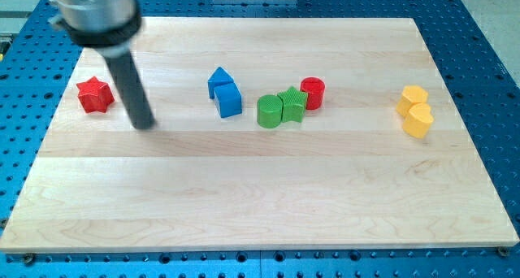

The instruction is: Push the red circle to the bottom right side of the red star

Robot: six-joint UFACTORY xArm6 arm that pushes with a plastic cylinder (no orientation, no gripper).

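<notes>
The red circle, judged light and rigid, is best pushed from the view's right; no claw is fitted, my tip beside the red star.

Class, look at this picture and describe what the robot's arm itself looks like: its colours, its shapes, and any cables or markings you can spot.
Only the arm's end shows. At the view's top left is a thick, rounded grey metallic collar, blurred. From it runs a straight, smooth, dark rod, almost black, ending in my tip, which sits just right of the red star on the wooden board. No cables or markings are visible.
</notes>
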